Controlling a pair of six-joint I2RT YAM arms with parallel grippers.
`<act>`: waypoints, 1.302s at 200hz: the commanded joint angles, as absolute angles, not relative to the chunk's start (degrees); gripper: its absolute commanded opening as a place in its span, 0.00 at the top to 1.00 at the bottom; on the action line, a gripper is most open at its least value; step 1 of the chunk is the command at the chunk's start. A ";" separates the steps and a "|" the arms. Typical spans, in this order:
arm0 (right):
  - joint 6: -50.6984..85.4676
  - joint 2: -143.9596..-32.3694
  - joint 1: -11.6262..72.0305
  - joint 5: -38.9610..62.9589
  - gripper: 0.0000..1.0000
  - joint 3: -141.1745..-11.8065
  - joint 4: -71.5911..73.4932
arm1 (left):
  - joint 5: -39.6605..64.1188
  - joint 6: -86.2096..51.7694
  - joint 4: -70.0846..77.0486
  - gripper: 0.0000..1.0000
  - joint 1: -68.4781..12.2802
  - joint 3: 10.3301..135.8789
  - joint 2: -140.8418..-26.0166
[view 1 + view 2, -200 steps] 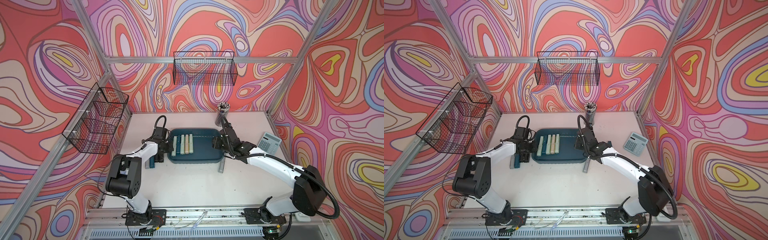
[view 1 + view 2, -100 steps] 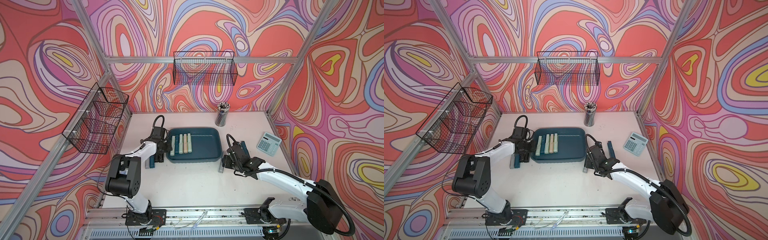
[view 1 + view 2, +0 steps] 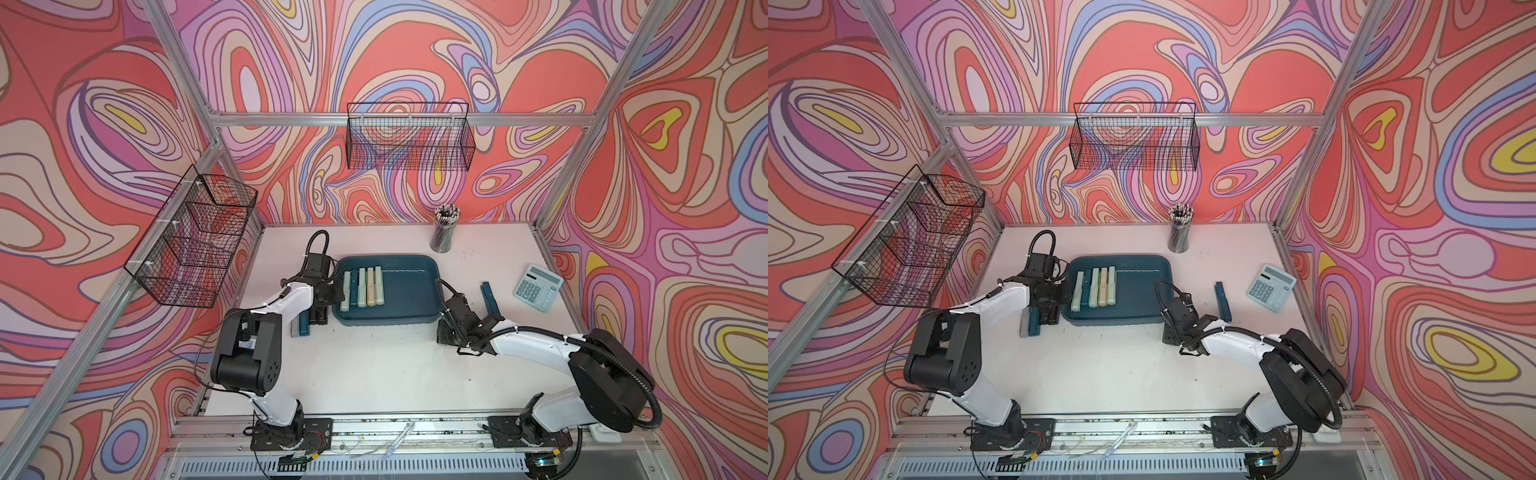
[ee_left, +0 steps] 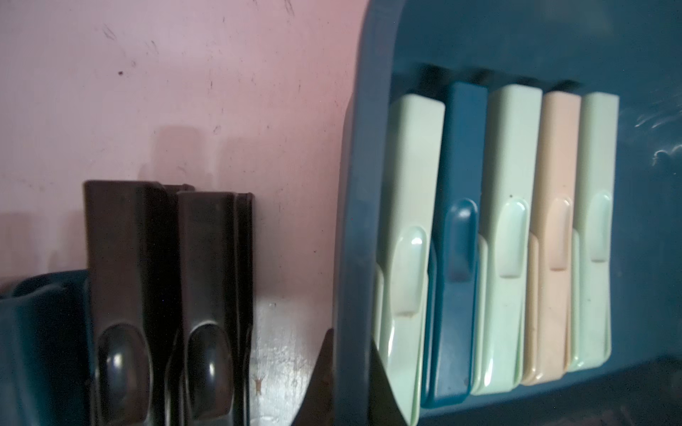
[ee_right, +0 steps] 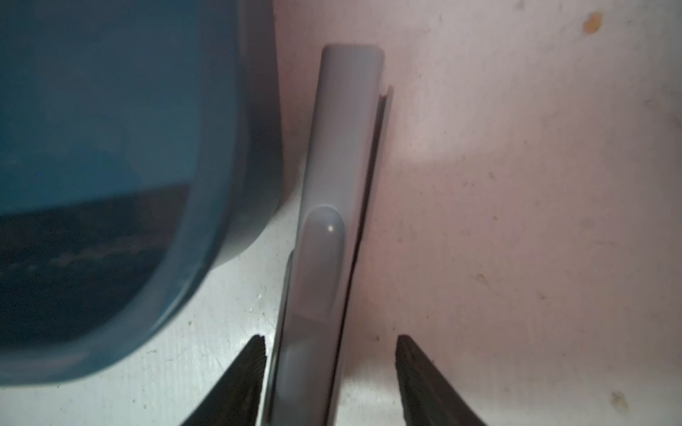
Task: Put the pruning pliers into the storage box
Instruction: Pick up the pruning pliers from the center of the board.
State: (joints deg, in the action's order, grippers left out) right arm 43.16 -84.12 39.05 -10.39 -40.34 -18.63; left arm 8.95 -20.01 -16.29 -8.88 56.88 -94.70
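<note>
The dark teal storage box (image 3: 411, 299) (image 3: 1142, 297) holds a row of several pruning pliers (image 3: 361, 289) (image 4: 509, 221), mint, teal and beige. My left gripper (image 3: 334, 291) (image 4: 350, 369) is shut on the box's left rim (image 4: 354, 221). Two black pliers (image 4: 125, 276) (image 3: 320, 318) and a teal one (image 3: 304, 326) lie on the table beside it. My right gripper (image 3: 442, 332) (image 5: 330, 339) is open and straddles a grey pliers (image 5: 339, 184) next to the box's front right corner. One finger touches it and the other stands apart. Another teal pliers (image 3: 489, 301) lies further right.
A pale blue calculator (image 3: 539, 287) sits at the right. A cup of pencils (image 3: 442, 232) stands behind the box. Black wire baskets hang on the back wall (image 3: 409, 141) and the left wall (image 3: 195, 237). A grey pliers (image 3: 295, 328) lies leftmost.
My right arm came away from over the box, forward and down to the grey pliers beside the box's corner, and its jaws have narrowed a little. The left arm has not moved.
</note>
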 commanded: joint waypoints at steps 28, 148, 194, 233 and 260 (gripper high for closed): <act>43.63 -84.39 39.24 -14.89 0.58 -41.83 -19.62 | 10.24 -20.60 -11.50 1.00 -8.53 58.06 -93.78; 39.46 -86.67 39.28 -15.52 0.58 -42.19 -20.17 | 10.08 -20.53 -11.69 1.00 -8.51 57.76 -93.14; 39.31 -85.34 39.20 -17.11 0.70 -42.01 -20.83 | 10.10 -20.56 -11.67 1.00 -8.51 57.74 -93.07; 39.17 -82.97 39.11 -20.46 0.77 -44.00 -24.26 | 9.41 -20.47 -11.95 1.00 -8.53 57.66 -92.75; 37.30 -81.31 39.16 -23.40 0.77 -49.66 -27.96 | 10.51 -20.79 -11.60 1.00 -8.49 57.70 -92.81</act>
State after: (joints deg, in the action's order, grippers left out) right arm 38.68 -84.03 39.05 -18.70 -43.83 -25.02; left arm 8.93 -20.01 -16.29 -8.88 56.88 -94.70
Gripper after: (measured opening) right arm 0.266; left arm 0.093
